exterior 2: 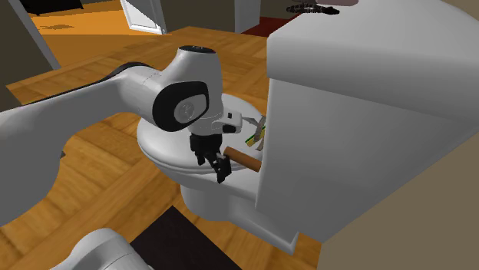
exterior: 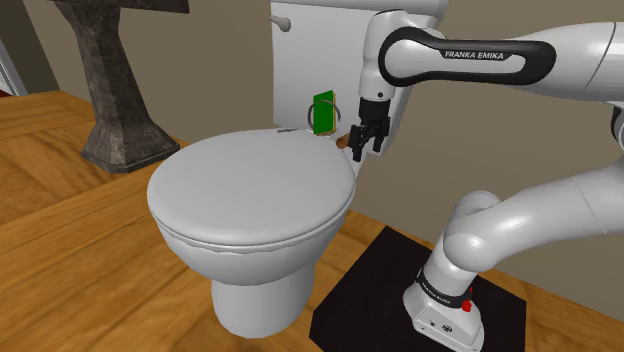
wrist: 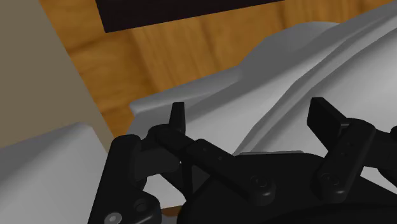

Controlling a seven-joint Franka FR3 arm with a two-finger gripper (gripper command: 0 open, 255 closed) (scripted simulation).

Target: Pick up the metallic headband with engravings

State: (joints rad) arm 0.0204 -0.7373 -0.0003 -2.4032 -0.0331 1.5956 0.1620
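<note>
A thin metallic headband stands as an arc on the toilet's back ledge, curving around a green block. In the second exterior view the headband shows as grey strips against the tank wall. A brown cylinder lies beside it. My gripper points down, open, just off the ledge on the shoulder view's right of the headband, next to the brown cylinder. In the wrist view the gripper has its fingers apart, with the white toilet body, wood floor and black mat behind them.
The toilet's closed lid lies in front of the ledge, and the white tank rises right behind it. A dark stone pedestal stands on the wood floor at the shoulder view's left. My base sits on a black mat.
</note>
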